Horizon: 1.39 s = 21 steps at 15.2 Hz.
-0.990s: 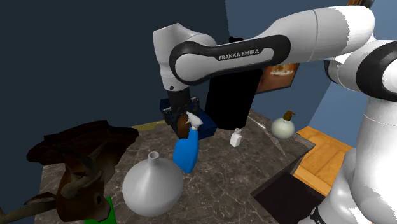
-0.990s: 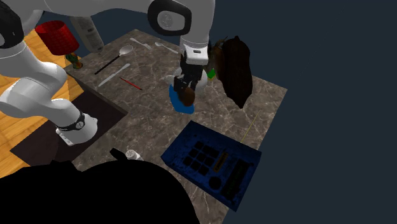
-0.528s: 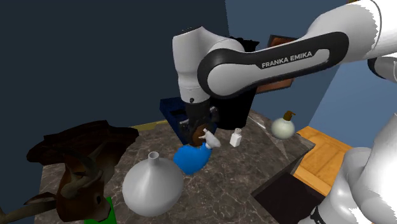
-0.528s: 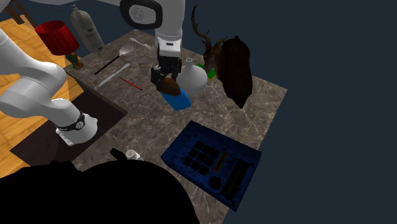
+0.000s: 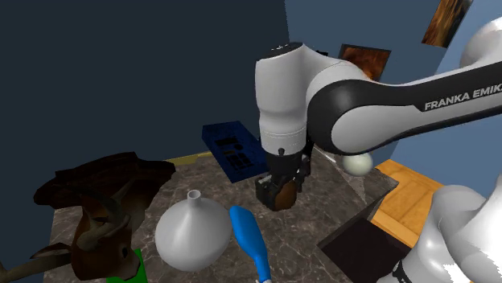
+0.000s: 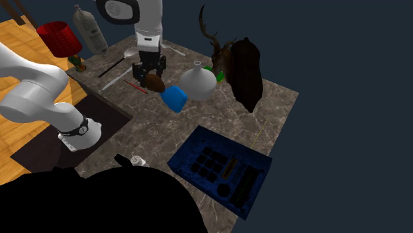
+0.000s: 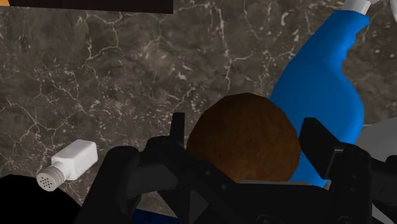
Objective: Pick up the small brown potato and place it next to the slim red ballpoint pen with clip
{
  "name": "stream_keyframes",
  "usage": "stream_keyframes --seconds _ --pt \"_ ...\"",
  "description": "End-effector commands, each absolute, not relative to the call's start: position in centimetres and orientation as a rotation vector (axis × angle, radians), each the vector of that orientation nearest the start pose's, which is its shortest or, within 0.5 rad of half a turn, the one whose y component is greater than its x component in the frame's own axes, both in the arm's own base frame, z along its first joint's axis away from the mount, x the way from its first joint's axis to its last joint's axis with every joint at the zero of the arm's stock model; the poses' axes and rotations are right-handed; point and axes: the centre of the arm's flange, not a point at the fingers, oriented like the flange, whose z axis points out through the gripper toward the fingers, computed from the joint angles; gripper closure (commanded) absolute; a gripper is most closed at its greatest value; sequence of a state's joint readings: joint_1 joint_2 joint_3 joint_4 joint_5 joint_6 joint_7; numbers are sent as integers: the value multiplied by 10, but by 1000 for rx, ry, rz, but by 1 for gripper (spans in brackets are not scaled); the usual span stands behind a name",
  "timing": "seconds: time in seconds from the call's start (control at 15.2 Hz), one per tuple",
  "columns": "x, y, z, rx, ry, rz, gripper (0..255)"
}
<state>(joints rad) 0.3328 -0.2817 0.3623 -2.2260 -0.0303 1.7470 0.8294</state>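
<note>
Clasping round brown potato (image 7: pixel 243 137), seemingly mottled.

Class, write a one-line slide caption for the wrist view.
Gripper clasps the brown potato over a marbled tabletop, blue bottle and white shaker nearby.

walls: dark navy wall (image 5: pixel 121 72), paler blue wall (image 5: pixel 378 24) with framed picture (image 5: pixel 366 61) | floor: orange wood planks (image 5: pixel 414 189) | furniture: dark veined marble counter (image 6: pixel 159 136) | light: dim | void: black area (image 6: pixel 99 205), second exterior view's lower left
</note>
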Motion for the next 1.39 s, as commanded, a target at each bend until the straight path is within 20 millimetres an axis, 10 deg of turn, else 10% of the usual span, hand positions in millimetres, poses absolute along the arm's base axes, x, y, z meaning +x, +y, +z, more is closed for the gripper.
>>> stream_keyframes --seconds 0.0,0.2,1.32 --pt "314 290 466 -3370 255 118 255" --pt "273 290 466 -3370 255 118 255" --pt "273 290 376 -3370 255 118 255"
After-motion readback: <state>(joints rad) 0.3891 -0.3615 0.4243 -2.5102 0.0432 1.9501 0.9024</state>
